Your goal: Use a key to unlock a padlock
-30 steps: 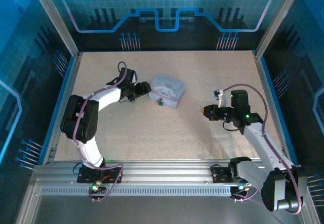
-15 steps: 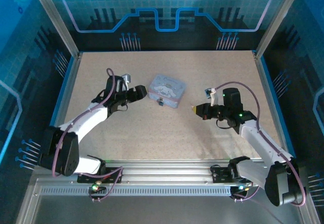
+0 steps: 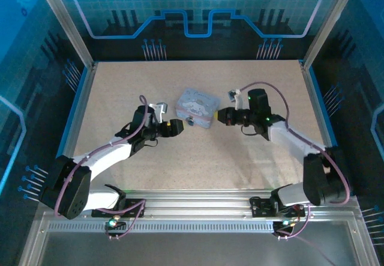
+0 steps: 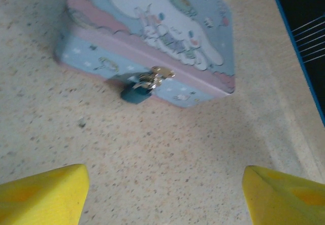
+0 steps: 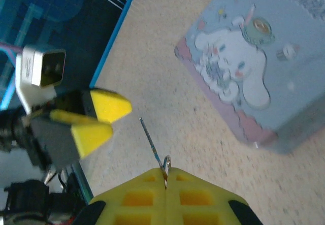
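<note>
We see the padlock [image 4: 136,92] hanging from a silver clasp on the front wall of the tin box [image 4: 152,32], its dark body low against the table [image 4: 167,149]. From above, the padlock [image 3: 189,120] sits on the box's near side, and the box [image 3: 197,105] lies around the middle of the table [image 3: 240,158].

The key [image 5: 151,141] is a thin sliver sticking out from between the yellow fingertips of the right gripper [image 5: 166,177], which is pressed closed on it. A small ring shows at the pinch. The key is apart from the box [image 5: 254,57] and from the padlock.

In the top view the right gripper [image 3: 223,115] is just beside the box's right end. The left gripper [image 3: 177,126] is near the box's near-left corner, facing the padlock. Its yellow fingertips [image 4: 45,192] stand wide apart with nothing between them, clear of the box.
</note>
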`<action>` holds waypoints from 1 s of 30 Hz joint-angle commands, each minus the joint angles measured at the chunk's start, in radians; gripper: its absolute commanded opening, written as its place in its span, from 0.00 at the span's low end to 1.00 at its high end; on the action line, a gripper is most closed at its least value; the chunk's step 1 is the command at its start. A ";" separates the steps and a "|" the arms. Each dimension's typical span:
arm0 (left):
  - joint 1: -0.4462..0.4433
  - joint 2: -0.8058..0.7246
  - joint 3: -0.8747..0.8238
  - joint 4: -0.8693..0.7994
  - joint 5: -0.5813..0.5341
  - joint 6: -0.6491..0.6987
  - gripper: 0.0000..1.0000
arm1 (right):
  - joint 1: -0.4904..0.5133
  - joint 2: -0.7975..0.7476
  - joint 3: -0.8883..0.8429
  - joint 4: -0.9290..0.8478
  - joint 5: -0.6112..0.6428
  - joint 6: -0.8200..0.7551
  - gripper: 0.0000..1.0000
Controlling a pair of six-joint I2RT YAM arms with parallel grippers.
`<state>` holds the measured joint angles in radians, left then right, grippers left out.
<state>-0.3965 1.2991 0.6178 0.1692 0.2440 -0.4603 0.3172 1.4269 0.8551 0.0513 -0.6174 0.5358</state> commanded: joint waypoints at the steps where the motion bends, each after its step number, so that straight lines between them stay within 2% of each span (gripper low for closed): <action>1: -0.019 0.016 -0.013 0.088 0.031 0.041 0.79 | 0.030 0.101 0.113 0.071 -0.016 0.040 0.01; 8: -0.032 0.098 -0.023 0.210 0.037 0.053 0.78 | 0.067 0.320 0.275 0.093 -0.003 0.086 0.01; 13: -0.039 0.163 -0.021 0.271 0.044 0.065 0.77 | 0.095 0.453 0.401 0.031 0.006 0.063 0.00; 19: -0.040 0.239 0.018 0.267 0.030 0.103 0.77 | 0.108 0.563 0.501 -0.022 0.019 0.057 0.00; 30: -0.041 0.319 0.060 0.280 0.022 0.130 0.76 | 0.126 0.675 0.610 -0.156 0.050 0.014 0.00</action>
<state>-0.4294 1.6058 0.6460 0.4171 0.2619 -0.3634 0.4274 2.0762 1.4242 -0.0261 -0.5808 0.5819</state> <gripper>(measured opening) 0.761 0.058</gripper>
